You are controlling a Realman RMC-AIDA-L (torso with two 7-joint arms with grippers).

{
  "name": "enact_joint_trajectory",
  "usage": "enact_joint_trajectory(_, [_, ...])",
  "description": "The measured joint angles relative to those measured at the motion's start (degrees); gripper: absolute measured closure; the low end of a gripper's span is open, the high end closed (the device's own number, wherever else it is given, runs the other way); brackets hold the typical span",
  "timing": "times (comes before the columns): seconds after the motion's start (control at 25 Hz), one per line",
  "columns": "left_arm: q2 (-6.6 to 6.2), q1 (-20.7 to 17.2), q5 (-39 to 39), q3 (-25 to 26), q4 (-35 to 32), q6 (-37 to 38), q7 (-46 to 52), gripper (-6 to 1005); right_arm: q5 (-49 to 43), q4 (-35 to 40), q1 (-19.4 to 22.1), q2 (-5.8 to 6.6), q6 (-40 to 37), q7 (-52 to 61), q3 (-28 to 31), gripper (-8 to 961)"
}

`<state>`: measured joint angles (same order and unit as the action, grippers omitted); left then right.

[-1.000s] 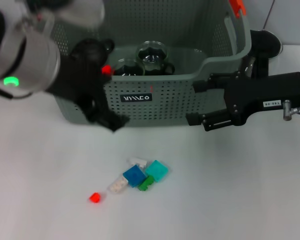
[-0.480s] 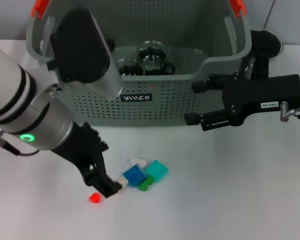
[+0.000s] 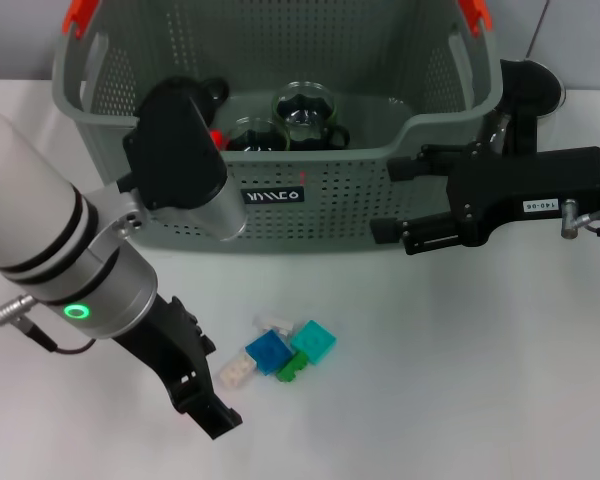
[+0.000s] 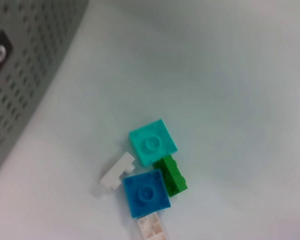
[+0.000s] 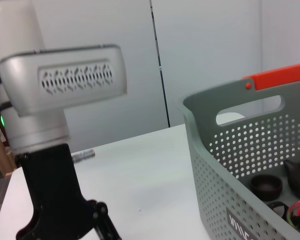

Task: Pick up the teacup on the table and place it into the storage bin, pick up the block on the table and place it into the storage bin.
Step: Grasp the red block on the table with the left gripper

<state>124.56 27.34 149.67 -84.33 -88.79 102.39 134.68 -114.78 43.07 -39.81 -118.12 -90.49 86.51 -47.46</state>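
Progress, judged from how things lie: storage bin [image 3: 280, 190] already holds glass cups plus a dark teapot and small dark cups, so the teacup part looks done or nearly so. No teacup shows on the table [image 3: 480, 380] outside the bin. A small red thing sits inside near the bin's front-left wall; can't tell what it is.

Blocks are left. A cluster lies on the table just in front of the bin's label: blue block [image 3: 268, 351], teal block [image 3: 313, 340], green block [image 3: 292, 367] tucked between and touching both, white block [image 3: 276, 323] on the bin side, pale block [image 3: 235, 371] beside the blue one. So the block half is unfinished, by my read.

Left gripper [image 3: 208, 403] hangs low over the table, in front of the bin and beside the cluster, on the pale block's side; fingers spread, nothing held. Its wrist view looks straight down on the cluster. Right gripper [image 3: 398, 204] hovers at the bin's front-right corner, fingers apart, empty, looks idle.

Surface: plain white tabletop, matte. Room: pale wall panels w/ a dark seam behind the bin; a bit of floor and some furniture at the edge of the right wrist view.
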Motion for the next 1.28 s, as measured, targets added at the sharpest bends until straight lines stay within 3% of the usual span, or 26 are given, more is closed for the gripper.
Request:
enact_joint_trajectory(0.24, [-0.04,0.2,0.3,-0.2,5.2,-2.5,-0.7,96,0.0,0.0,0.0,-0.01,0.4,0.0,0.1,9])
enact_joint_trajectory(0.68, [-0.07,-0.1,7.3,-0.5,8.7,-7.8,-1.2,98,0.1,0.0,0.0,-0.41,0.9,0.2,1.1,9])
enact_joint_trajectory(1.08, [-0.01,0.2,7.4,-1.8,10.0,-9.0,-1.2,99,0.1,0.0,0.0,-0.44,1.4,0.2,1.5,9])
enact_joint_trajectory(1.28, [0.08,0.2,7.2,-3.1,10.1,-9.4,-1.0,225,0.1,0.0,0.0,-0.47,1.6,0.1,1.5,9])
